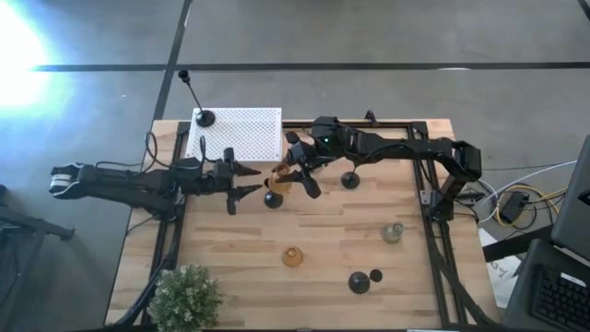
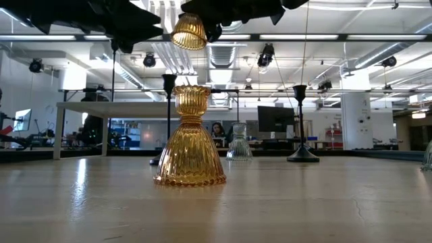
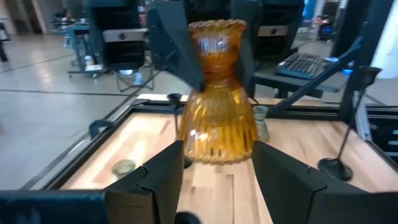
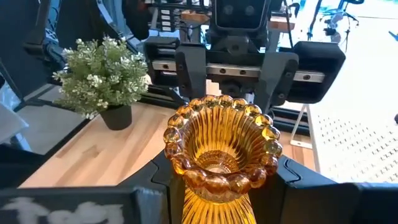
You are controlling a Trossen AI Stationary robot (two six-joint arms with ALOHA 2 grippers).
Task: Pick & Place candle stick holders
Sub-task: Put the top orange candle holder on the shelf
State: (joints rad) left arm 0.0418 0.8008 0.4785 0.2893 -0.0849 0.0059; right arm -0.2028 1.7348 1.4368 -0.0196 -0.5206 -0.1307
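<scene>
My right gripper is shut on an amber glass holder, held in the air near the white box; it also shows in the left wrist view and the right wrist view. My left gripper is open and faces it from the left, its fingers just short of the holder's base and touching nothing. On their bases on the table stand a second amber holder, a pale green one and black ones. My right gripper pinches the amber holder between its two fingers at the narrow neck below the cup. The fingers come slanting from above and from the table's right. The holder stands upright in the hold, cup end up, its ribbed base clear of the table.
A white perforated box lies at the far left with a tall black holder at its corner. A potted plant stands at the near left. Black frame rails run along the table's sides.
</scene>
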